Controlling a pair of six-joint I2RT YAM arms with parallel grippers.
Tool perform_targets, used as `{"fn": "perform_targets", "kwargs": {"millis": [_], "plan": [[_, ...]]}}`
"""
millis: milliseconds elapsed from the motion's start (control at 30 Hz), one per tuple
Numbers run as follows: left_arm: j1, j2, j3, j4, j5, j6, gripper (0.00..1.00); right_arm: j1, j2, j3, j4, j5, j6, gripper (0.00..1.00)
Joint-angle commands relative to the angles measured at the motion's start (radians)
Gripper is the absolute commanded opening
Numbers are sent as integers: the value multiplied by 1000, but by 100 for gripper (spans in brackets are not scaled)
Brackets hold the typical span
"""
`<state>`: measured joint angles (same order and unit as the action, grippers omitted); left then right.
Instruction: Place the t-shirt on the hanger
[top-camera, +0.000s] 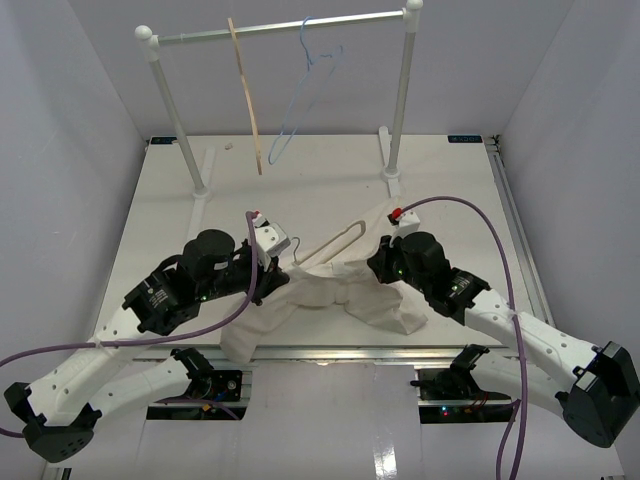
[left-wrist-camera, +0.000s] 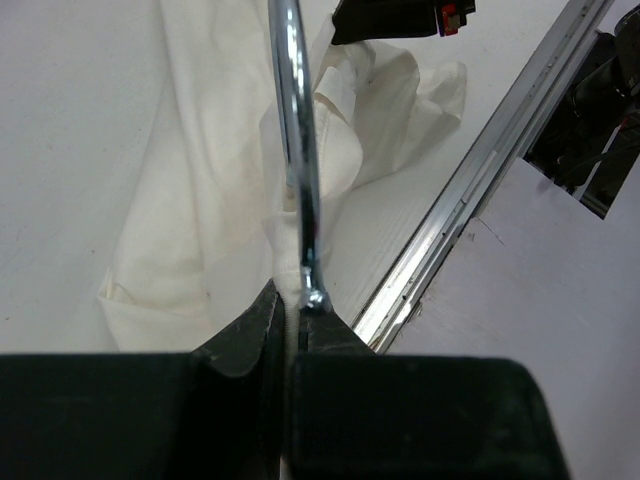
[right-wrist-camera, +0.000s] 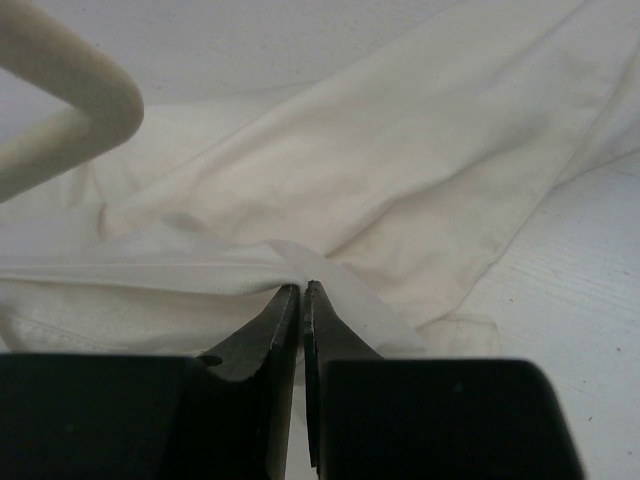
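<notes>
The cream t-shirt (top-camera: 330, 295) lies crumpled at the near middle of the table, between my two grippers. The pale hanger (top-camera: 340, 238) is held up above the table; one slim arm pokes out of the shirt toward the back right, and the rest is under the cloth. My left gripper (top-camera: 284, 262) is shut at the hanger's neck (left-wrist-camera: 288, 262), where the silver hook (left-wrist-camera: 298, 130) comes out; shirt cloth (left-wrist-camera: 200, 180) bunches around it. My right gripper (top-camera: 374, 268) is shut on a fold of the t-shirt (right-wrist-camera: 300, 200), its fingertips (right-wrist-camera: 287, 300) pinching the edge band. The hanger's rounded end (right-wrist-camera: 75, 105) shows at the upper left.
A clothes rack (top-camera: 290, 28) stands at the back of the table, with a tan wooden hanger (top-camera: 246, 95) and a blue wire hanger (top-camera: 303, 90) on its rail. Its posts (top-camera: 400, 100) stand left and right. A metal rail (left-wrist-camera: 470, 190) edges the table front.
</notes>
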<state>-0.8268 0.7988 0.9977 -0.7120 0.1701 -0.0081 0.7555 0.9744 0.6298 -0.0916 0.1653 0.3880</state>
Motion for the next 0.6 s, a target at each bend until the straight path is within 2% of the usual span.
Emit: {"fn": "perform_targets", "kwargs": {"millis": [0, 100, 300, 567], "plan": [[3, -3, 12, 16, 8, -6, 0, -1, -28, -22, 44, 55, 6, 8], [3, -21, -6, 8, 53, 46, 0, -2, -37, 15, -1, 141, 5, 8], [2, -29, -33, -28, 145, 94, 0, -23, -20, 190, -85, 189, -26, 8], [3, 7, -38, -38, 89, 94, 0, -31, -19, 313, -186, 191, -77, 8]]}}
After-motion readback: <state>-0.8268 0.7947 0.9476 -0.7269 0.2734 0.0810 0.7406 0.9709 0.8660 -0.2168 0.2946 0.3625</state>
